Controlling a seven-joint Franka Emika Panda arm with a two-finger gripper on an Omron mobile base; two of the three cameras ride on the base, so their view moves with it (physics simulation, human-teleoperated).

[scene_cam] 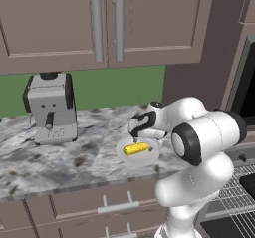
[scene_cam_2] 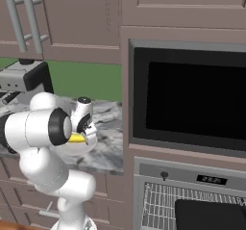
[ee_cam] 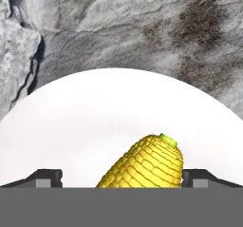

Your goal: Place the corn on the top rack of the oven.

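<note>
- Corn (scene_cam: 136,148) lay on the white plate (scene_cam: 149,158) on the marble table (scene_cam: 50,162), beside the coffee machine (scene_cam: 51,107).
- Gripper (ee_cam: 121,176) sat low over the cob, jaws spread wide, one tip on each side, nothing gripped yet.
- Oven (scene_cam_2: 192,185) was open at the right with the top rack (scene_cam_2: 158,200) showing.
- Task barely begun: grasp, lift, carry and placing all left.
</note>
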